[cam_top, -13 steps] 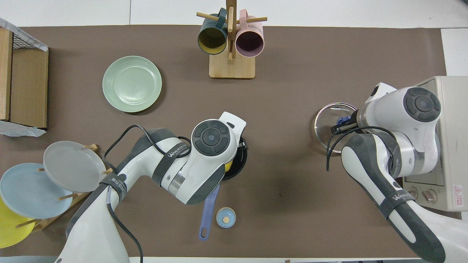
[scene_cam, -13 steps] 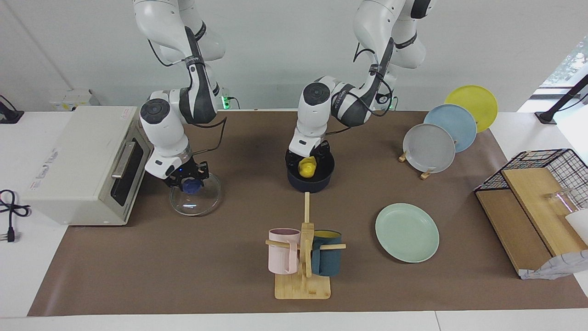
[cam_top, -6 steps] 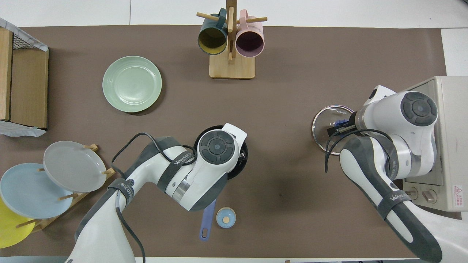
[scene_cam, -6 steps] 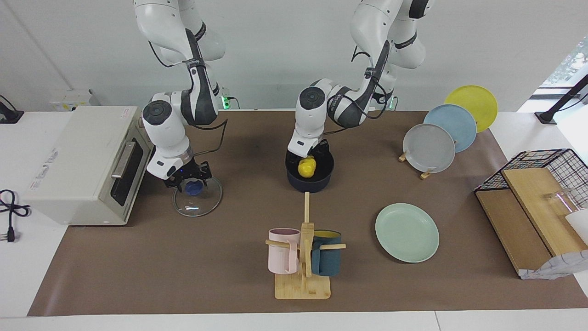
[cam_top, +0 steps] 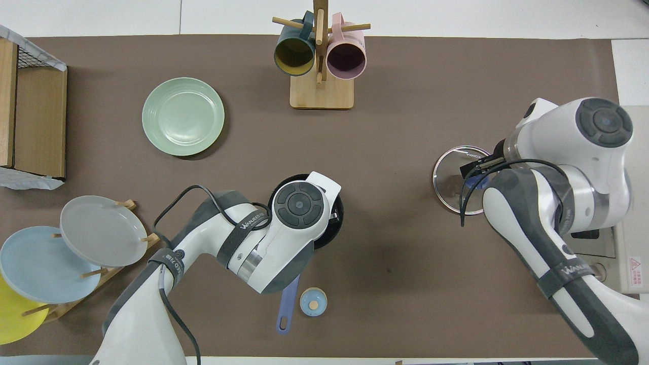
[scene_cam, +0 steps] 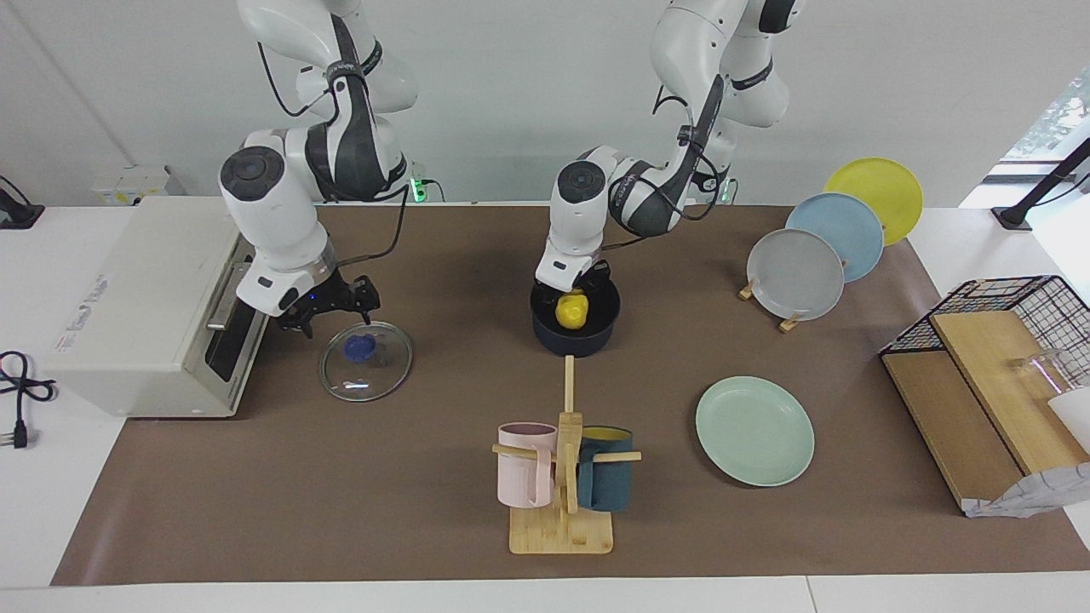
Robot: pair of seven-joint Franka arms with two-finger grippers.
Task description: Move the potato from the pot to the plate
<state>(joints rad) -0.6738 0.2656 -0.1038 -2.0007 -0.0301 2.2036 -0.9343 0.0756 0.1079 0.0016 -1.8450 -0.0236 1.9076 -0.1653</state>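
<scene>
My left gripper [scene_cam: 575, 294] is closing around the yellow potato [scene_cam: 571, 311] just above the navy pot [scene_cam: 576, 334]. My right gripper [scene_cam: 328, 308], fingers apart, hangs over the glass lid [scene_cam: 366, 362]. The mint-green plate [scene_cam: 754, 431] lies well apart.

Even, bright light fell from overhead, soft shadows pooled under both arms, and daylight glared at the window [scene_cam: 1056, 119].

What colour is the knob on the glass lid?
Blue; the knob on the glass lid shows best in the facing view.
</scene>
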